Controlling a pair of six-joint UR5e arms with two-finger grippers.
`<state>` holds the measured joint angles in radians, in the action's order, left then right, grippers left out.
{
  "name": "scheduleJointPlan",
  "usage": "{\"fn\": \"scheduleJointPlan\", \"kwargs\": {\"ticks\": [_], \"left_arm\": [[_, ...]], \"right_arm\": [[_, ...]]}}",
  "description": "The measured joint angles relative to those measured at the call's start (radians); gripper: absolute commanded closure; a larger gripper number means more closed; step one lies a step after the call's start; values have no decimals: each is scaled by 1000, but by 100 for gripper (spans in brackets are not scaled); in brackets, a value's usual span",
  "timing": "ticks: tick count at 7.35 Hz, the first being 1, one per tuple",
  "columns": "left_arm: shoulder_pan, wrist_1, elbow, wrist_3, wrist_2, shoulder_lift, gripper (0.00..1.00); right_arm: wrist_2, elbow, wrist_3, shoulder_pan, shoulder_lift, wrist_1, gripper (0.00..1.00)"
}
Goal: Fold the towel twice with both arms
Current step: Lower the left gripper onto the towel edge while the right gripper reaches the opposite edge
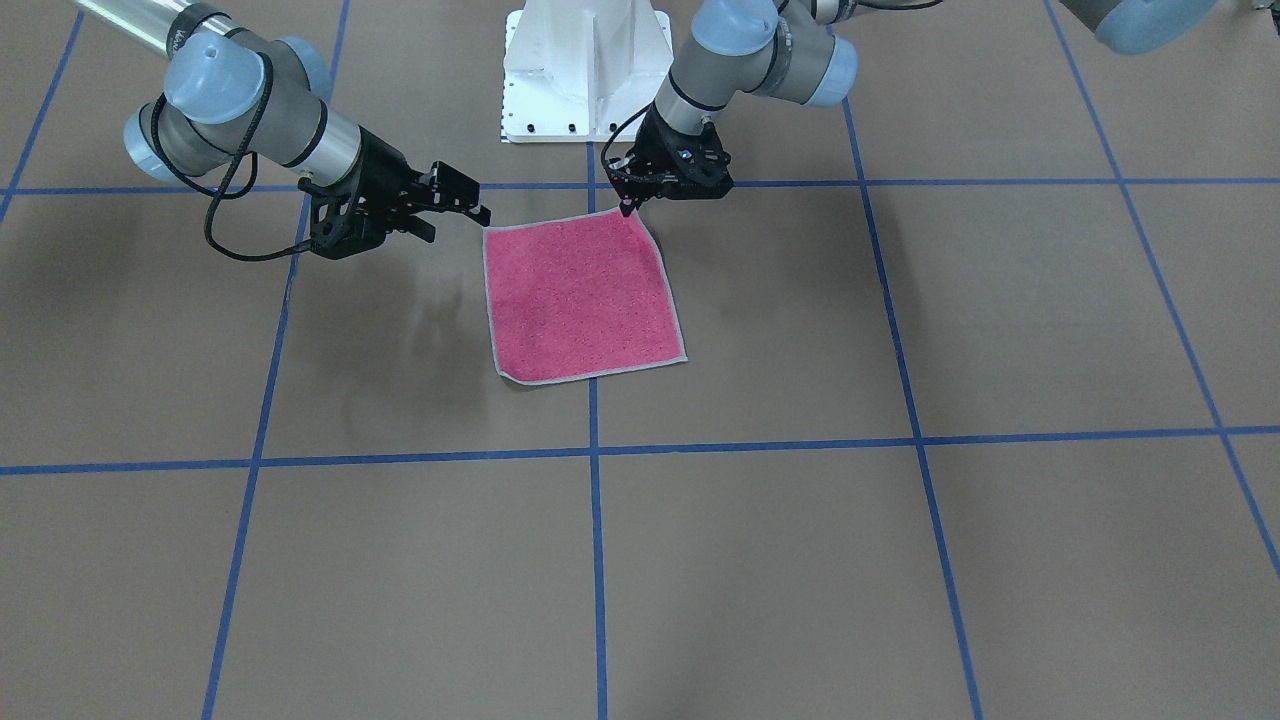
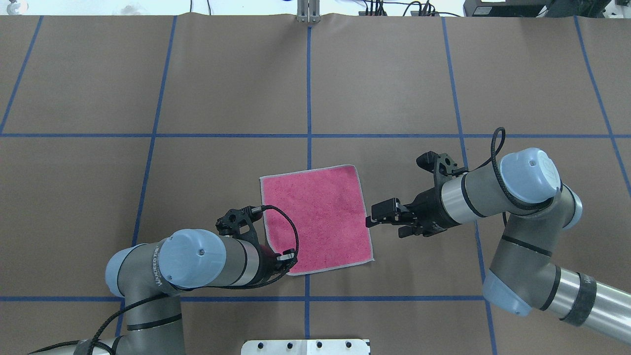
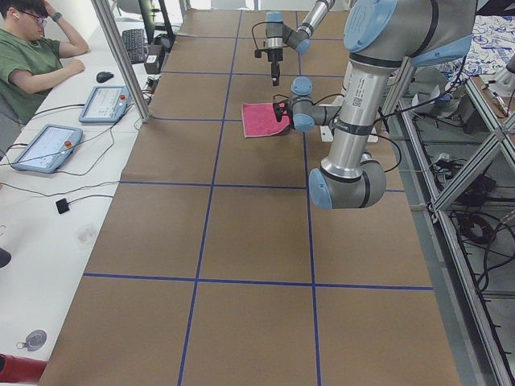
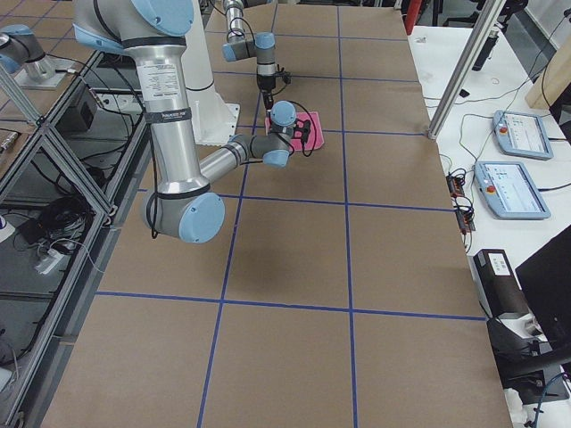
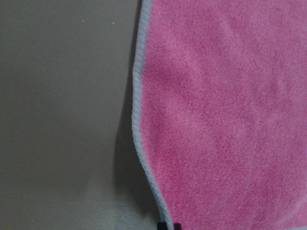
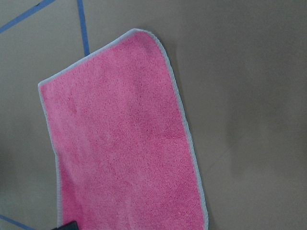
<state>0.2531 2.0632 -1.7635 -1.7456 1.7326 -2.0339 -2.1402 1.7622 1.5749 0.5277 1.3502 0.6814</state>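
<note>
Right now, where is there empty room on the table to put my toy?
The far half of the table, beyond the towel, is bare. So are the outer squares on both sides. It's crowded around the towel: left gripper at one corner, right gripper beside its edge.

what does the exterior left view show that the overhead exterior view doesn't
Only exterior left shows a person seated at a white desk with two tablets. Only the overhead shows that the right gripper is open, just off the towel. Both show the pink towel spread out on the brown table, with the left arm and right arm reaching to it.
</note>
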Motion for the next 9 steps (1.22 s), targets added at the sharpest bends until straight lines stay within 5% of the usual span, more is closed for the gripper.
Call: {"fn": "scheduleJointPlan", "kwargs": {"ticks": [6, 9], "left_arm": [[-1, 2, 1, 0, -1, 1, 100], [0, 3, 0, 0, -1, 1, 100]], "right_arm": [[135, -12, 139, -142, 2, 12, 21], [146, -16, 136, -141, -1, 62, 22]]}}
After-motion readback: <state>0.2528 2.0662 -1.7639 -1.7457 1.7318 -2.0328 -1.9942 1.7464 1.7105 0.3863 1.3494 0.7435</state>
